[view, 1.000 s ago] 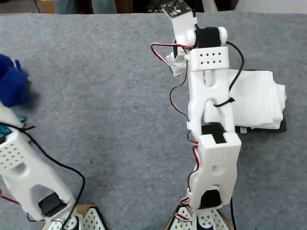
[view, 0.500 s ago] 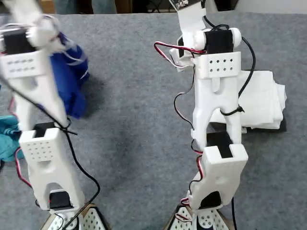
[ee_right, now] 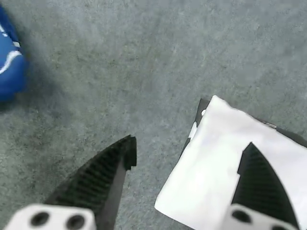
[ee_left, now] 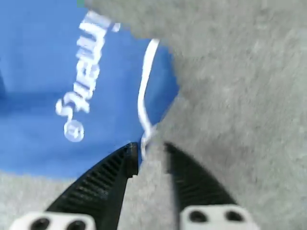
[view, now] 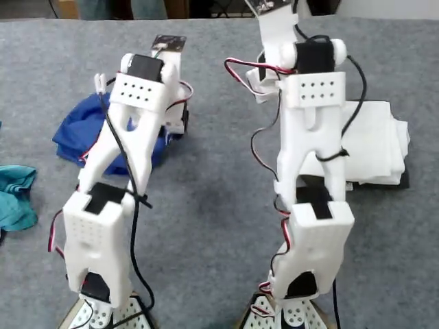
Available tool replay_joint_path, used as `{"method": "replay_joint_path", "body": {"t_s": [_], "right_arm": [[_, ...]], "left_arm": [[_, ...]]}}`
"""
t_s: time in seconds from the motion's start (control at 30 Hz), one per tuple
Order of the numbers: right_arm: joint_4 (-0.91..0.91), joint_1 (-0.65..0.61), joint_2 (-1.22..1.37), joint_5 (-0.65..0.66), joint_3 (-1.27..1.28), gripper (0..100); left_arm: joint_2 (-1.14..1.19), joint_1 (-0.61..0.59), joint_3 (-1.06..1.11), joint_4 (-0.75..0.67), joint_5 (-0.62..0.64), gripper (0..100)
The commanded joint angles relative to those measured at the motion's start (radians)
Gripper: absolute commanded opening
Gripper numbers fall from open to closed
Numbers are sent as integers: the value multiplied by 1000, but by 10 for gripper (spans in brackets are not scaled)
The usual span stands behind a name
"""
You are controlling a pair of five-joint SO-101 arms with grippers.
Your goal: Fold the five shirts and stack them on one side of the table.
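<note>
A crumpled blue shirt (view: 79, 133) with white print lies on the grey table left of centre, partly under the left arm. In the left wrist view my left gripper (ee_left: 148, 147) is nearly closed at the blue shirt's (ee_left: 72, 86) white-trimmed edge, which runs in between the tips. A folded white shirt (view: 374, 140) rests on a black one (view: 405, 179) at the right side. My right gripper (ee_right: 187, 155) stands open high up, just left of the far left corner of the white shirt (ee_right: 225, 158). A teal shirt (view: 14, 195) lies bunched at the left edge.
The grey felt table (view: 206, 178) has free room between the two arms and along the front. The right arm's white links cover part of the folded stack. The blue shirt (ee_right: 8, 62) shows far off in the right wrist view.
The left arm swung in from the left edge, carrying the blue shirt, and brought it down on the table left of centre. The right arm shifted slightly farther from the front.
</note>
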Motion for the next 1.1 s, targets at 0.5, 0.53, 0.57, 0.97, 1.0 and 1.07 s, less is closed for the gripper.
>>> {"method": "replay_joint_path", "body": {"t_s": [0.5,0.53,0.57,0.97,1.0,1.07], "right_arm": [[-250,-465,306,-78,-13,340],[-287,-480,332,-91,-7,340],[-328,-488,364,-100,-5,340],[-245,-384,619,-170,-240,24],[-193,-367,619,-170,-271,11],[-83,-334,621,-169,-326,13]], "left_arm": [[-333,-819,777,-876,216,283],[-305,-819,814,-918,236,271],[-279,-812,825,-936,250,248],[-26,-811,627,-939,212,30],[-15,-814,615,-933,212,30],[8,-822,584,-925,213,30]]}}
